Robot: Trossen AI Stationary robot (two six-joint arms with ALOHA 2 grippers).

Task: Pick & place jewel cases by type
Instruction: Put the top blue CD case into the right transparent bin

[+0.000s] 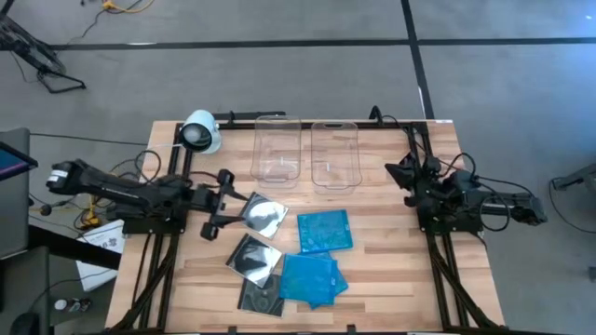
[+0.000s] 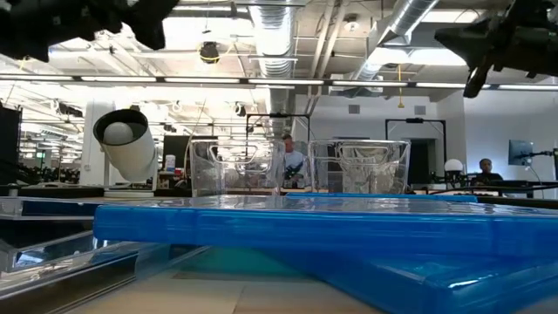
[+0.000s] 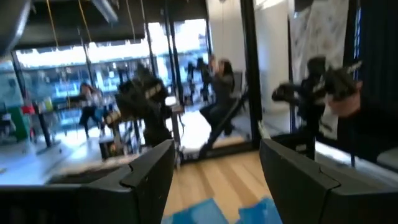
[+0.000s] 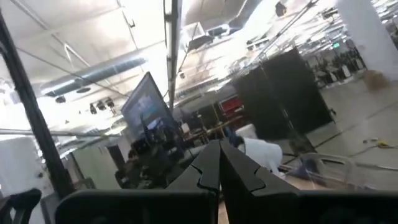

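Note:
Several jewel cases lie flat on the wooden table (image 1: 391, 270). A clear case showing a silver disc (image 1: 264, 216) lies nearest my left gripper, with two more clear and black cases (image 1: 253, 257) (image 1: 261, 296) toward the near edge. Three blue cases (image 1: 324, 231) (image 1: 310, 277) lie to their right, one of them overlapping a black case. My left gripper (image 1: 223, 200) (image 3: 214, 180) hangs open above the table, left of the silver-disc case, pointing toward the right edge with nothing between its fingers. My right gripper (image 1: 400, 172) (image 4: 217, 165) is shut and empty at the table's right side.
Two clear rectangular tubs (image 1: 277, 149) (image 1: 335, 154) stand side by side at the far middle. A white round lamp (image 1: 200, 132) sits at the far left corner. Bare wood lies between the blue cases and the right arm's frame. People show in the room behind.

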